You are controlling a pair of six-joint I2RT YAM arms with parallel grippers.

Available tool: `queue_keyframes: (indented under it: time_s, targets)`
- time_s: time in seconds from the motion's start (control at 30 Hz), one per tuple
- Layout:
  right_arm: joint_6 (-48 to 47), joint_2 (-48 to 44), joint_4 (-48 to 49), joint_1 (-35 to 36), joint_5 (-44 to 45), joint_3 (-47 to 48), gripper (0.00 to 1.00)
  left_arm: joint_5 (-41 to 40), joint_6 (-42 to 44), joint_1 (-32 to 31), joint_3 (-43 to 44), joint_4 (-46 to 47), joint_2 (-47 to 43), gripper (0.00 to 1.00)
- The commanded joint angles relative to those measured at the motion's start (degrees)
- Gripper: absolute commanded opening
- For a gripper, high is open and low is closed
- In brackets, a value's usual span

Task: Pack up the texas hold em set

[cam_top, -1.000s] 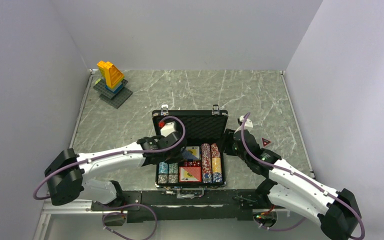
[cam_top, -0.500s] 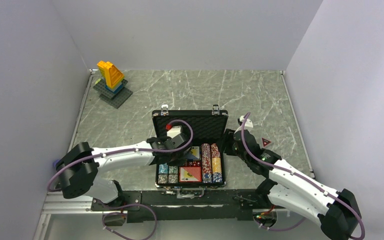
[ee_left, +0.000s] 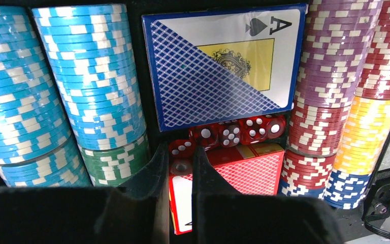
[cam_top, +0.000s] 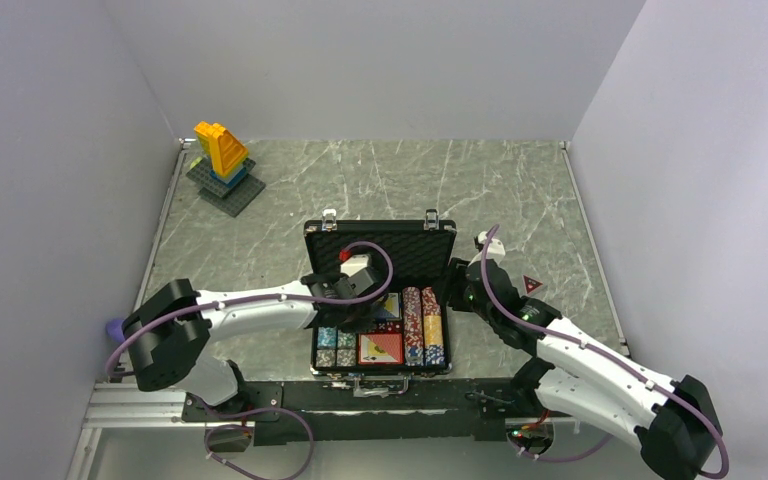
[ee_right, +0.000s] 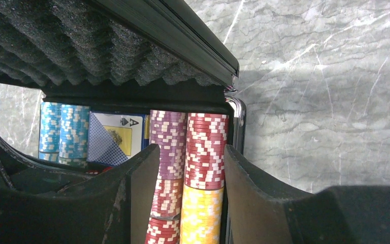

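Note:
The black case (cam_top: 380, 246) lies open at the table's near middle, with its foam lid (ee_right: 81, 46) propped up at the back. It holds rows of striped chips (cam_top: 422, 325), a blue deck (ee_left: 218, 61), a red deck (ee_left: 254, 173) and red dice (ee_left: 244, 129). My left gripper (cam_top: 360, 312) reaches down into the case over the dice slot. In the left wrist view the left gripper (ee_left: 180, 152) is shut on a red die (ee_left: 181, 166), just above another die. My right gripper (cam_top: 460, 290) hangs at the case's right side. In its wrist view the right gripper (ee_right: 190, 150) is open astride the two right chip rows (ee_right: 205, 147).
A yellow-blue brick tower (cam_top: 222, 160) on a dark baseplate stands at the far left back. A small red triangle (cam_top: 532, 284) lies on the marble table (cam_top: 410, 180) right of the case. The side walls stand close by.
My left arm has swung right, from the case's left chip rows to the dice slot in the middle. The right arm has not moved.

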Motion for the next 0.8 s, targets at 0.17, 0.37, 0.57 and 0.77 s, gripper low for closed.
queue_keyframes:
  time_s: [0.17, 0.37, 0.57, 0.77]
  targets:
    - [0.3, 0.4, 2.8, -0.2, -0.3, -0.3, 0.54, -0.9, 0.9, -0.8, 2.7, -0.7, 0.5, 0.18]
    - [0.4, 0.6, 3.0, -0.2, -0.3, -0.4, 0.54, -3.2, 1.6, -1.8, 4.2, -2.7, 0.5, 0.36]
    - [0.4, 1.0, 3.2, -0.2, -0.5, -0.4, 0.54, -5.9, 2.3, -3.2, 6.2, -5.1, 1.0, 0.47]
    - [0.1, 0.6, 2.6, -0.2, 0.1, -0.2, 0.54, -8.4, 3.2, -3.6, 6.2, -6.2, -1.0, 0.54]
